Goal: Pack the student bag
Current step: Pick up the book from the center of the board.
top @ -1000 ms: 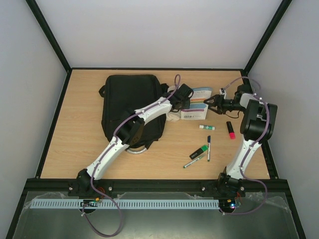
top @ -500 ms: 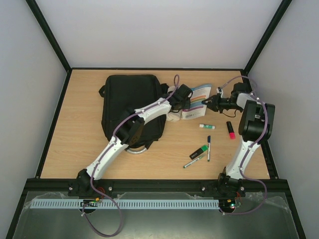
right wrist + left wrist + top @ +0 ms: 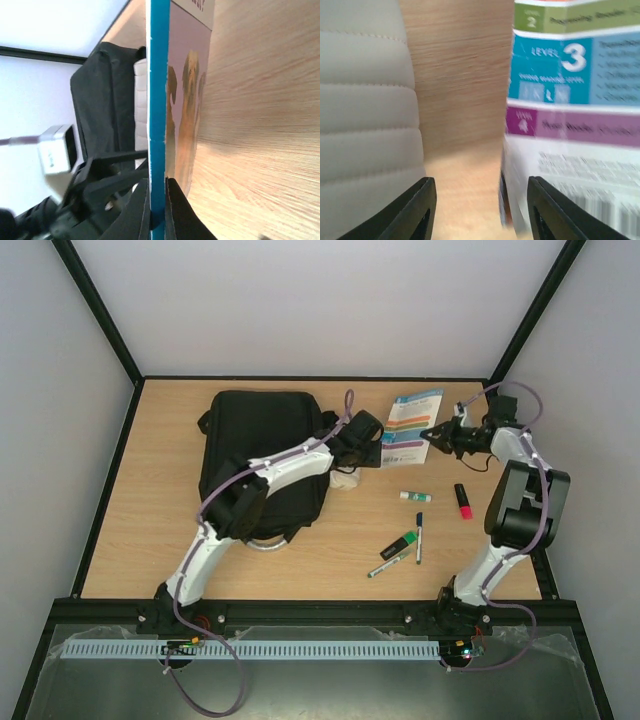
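my right gripper [image 3: 155,187] has closed and now pinches the blue edge of the booklet [image 3: 410,420], which has tilted up and shifted toward the far right since a second ago. my left gripper [image 3: 479,200] has let go, its jaws standing apart over bare wood just beside the booklet. the student bag [image 3: 262,445] lies flat, slightly shifted, on the table [image 3: 150,530] at far left.

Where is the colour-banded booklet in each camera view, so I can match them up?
Top external: booklet just right of the student bag, gripped by the right hand.
Left wrist: fills the right side, colour bands facing the camera.
Right wrist: edge-on up the middle, blue edge in that hand's grip.
Shared landmark: the pale padded case beside it, in all three.
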### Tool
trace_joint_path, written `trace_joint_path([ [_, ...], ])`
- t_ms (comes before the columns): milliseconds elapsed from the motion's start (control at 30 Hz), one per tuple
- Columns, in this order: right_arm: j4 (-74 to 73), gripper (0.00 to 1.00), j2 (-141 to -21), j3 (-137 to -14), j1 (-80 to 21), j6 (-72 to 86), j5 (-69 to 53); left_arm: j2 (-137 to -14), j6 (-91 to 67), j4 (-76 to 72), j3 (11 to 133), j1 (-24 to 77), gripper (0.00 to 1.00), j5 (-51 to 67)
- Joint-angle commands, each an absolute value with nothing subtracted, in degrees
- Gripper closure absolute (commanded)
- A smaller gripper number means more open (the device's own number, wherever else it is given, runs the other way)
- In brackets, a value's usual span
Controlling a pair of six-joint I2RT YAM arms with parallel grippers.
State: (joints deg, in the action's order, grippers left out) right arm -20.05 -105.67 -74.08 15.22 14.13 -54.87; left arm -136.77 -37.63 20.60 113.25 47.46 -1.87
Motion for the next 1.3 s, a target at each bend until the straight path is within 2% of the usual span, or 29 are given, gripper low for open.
trace_joint_path([
  [0, -24.3, 0.99, -98.6, -73.0, 15.8, 13.3, -58.0, -124.3, -32.5, 17.0, 107.2, 50.4, 0.47, -4.9],
  [133, -25.2, 0.99, -93.1, -70.9, 15.8, 13.0, -58.9, -115.7, -21.0, 14.3, 100.5, 55.8, 0.45, -14.2],
  [233, -27.8, 0.99, -90.0, -70.6, 15.8, 12.4, -60.2, -107.0, -9.8, 5.0, 87.7, 60.3, 0.44, -20.6],
  [333, -31.6, 0.99, -88.8, -70.8, 15.2, 11.5, -63.6, -99.5, 0.9, -3.8, 76.1, 63.8, 0.42, -21.8],
  [500, -41.0, 0.99, -89.4, -72.0, 11.3, 5.1, -67.1, -93.8, 11.2, -9.2, 66.3, 64.8, 0.4, -20.4],
  [533, -41.9, 0.99, -89.2, -71.8, 10.4, 4.5, -67.5, -93.1, 13.2, -10.8, 64.8, 65.0, 0.36, -21.2],
  [767, -37.1, 0.99, -86.5, -67.0, 5.8, 9.2, -69.6, -93.5, 22.2, -18.5, 61.9, 67.2, 0.34, -23.6],
  [933, -37.4, 0.99, -87.0, -67.1, 4.7, 9.8, -70.9, -99.2, 28.3, -20.3, 64.6, 69.1, 0.35, -35.8],
  [1267, -37.6, 0.99, -86.7, -66.1, 4.7, 10.6, -72.6, -101.6, 31.7, -27.2, 61.4, 69.2, 0.42, -47.9],
])
